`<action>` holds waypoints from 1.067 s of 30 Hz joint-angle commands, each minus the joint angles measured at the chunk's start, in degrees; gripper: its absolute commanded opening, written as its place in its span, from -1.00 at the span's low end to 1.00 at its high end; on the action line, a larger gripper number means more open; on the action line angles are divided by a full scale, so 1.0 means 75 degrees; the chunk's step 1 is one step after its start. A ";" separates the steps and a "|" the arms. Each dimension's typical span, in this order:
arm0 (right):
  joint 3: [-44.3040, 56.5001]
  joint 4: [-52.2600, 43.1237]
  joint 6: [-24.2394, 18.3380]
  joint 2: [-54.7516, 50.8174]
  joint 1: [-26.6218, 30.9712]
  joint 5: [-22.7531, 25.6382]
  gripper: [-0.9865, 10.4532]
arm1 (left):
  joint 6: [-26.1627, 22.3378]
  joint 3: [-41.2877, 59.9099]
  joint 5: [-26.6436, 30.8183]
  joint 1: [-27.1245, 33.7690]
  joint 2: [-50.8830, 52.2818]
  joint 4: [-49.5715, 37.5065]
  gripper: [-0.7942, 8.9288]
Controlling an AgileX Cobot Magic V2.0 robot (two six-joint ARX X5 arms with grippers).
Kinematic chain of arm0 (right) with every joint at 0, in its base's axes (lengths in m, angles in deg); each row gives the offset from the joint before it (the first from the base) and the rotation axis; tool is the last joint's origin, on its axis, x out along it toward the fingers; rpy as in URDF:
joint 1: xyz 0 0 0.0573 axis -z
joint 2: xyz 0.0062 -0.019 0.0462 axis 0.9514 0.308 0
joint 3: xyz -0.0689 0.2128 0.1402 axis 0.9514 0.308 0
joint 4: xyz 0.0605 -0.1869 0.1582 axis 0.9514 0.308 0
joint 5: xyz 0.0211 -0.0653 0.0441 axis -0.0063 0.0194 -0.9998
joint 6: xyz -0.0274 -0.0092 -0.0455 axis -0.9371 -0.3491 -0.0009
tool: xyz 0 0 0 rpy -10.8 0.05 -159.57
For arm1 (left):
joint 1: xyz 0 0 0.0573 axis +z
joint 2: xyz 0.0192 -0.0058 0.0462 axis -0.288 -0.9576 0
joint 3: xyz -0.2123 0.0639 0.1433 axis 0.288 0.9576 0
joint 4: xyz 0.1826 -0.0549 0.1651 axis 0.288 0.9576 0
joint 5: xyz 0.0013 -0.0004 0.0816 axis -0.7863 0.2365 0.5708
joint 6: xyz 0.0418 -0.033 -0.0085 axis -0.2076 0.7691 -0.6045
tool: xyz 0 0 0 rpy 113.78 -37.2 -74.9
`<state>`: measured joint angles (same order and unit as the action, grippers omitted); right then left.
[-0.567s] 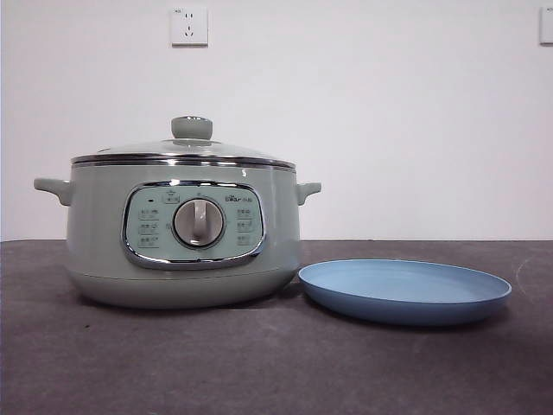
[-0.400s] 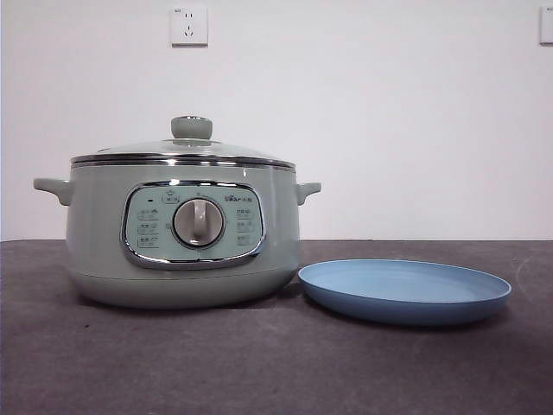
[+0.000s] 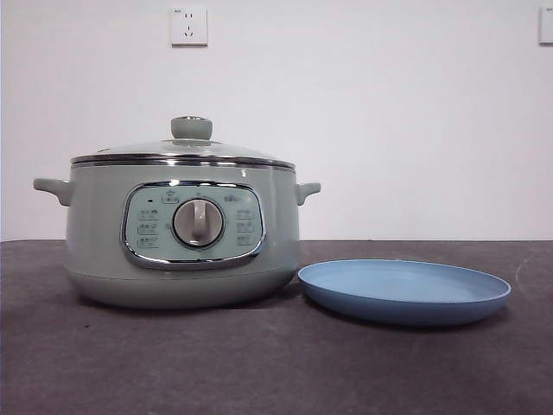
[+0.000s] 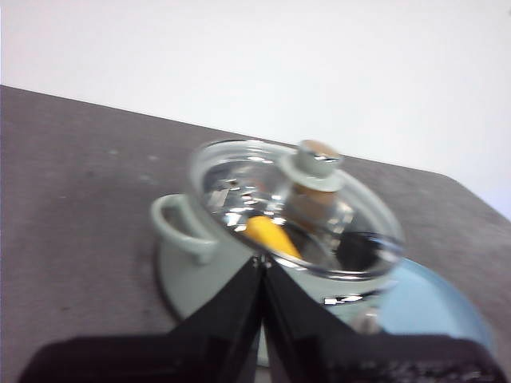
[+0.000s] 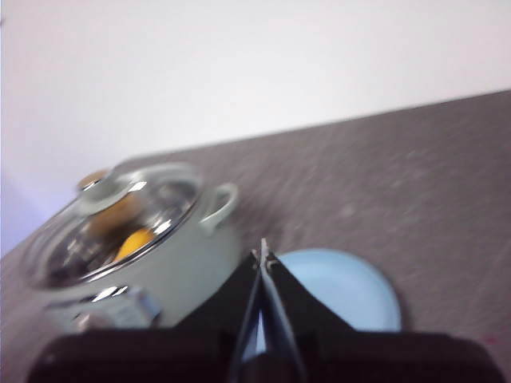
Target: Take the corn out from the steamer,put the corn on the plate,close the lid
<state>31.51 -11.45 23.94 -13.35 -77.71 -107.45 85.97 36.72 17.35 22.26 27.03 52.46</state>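
The sage-green steamer (image 3: 183, 233) stands on the dark table, left of centre. Its glass lid (image 3: 186, 149) with the green knob (image 3: 192, 127) is closed on it. The light-blue plate (image 3: 404, 290) lies just right of the steamer, with nothing on it. The yellow-orange corn (image 4: 269, 235) shows through the glass lid in the left wrist view, and in the right wrist view (image 5: 134, 239). My left gripper (image 4: 262, 262) is shut and empty, above and short of the steamer (image 4: 239, 255). My right gripper (image 5: 262, 254) is shut and empty, above the table near the plate (image 5: 339, 291). Neither gripper shows in the front view.
A white wall with a socket (image 3: 189, 26) stands behind the table. The dark table top (image 3: 259, 363) runs in front of the steamer and plate.
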 commanded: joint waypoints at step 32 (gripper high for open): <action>-0.4651 0.4307 -0.2911 0.3689 -0.0026 -0.2731 0.21 | -0.1198 -0.3762 -0.2687 0.0015 -0.3462 0.2294 0.34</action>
<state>-3.44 20.92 1.58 14.30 -77.78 -127.93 77.08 8.63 -2.60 22.26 1.04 69.95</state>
